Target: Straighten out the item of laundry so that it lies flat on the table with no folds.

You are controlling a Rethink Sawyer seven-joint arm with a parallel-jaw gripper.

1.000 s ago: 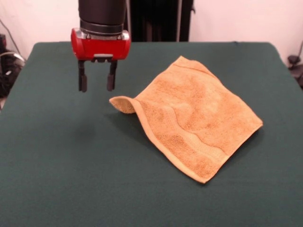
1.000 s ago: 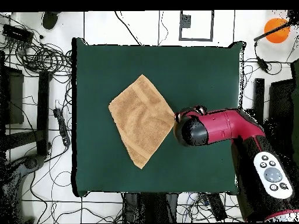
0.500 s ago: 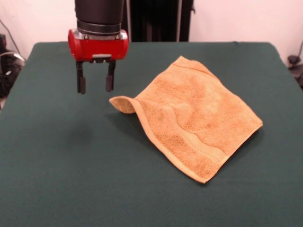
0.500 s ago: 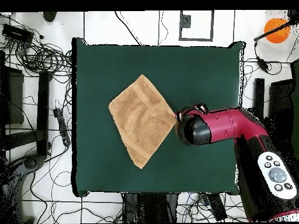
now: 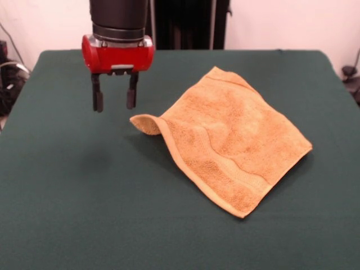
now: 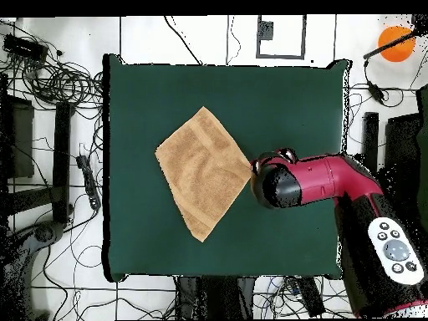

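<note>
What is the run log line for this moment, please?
pincer: open, above table | towel: one corner curled | contact: none

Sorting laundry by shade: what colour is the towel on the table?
Golden-orange, mustard-like, with a woven band near one edge; the towel shows best in the front view.

Cables lie tangled on the white tiled floor around the table, thickest on the overhead view's left side. An orange disc sits at the top right corner. A dark stand rises against the pale wall.
</note>
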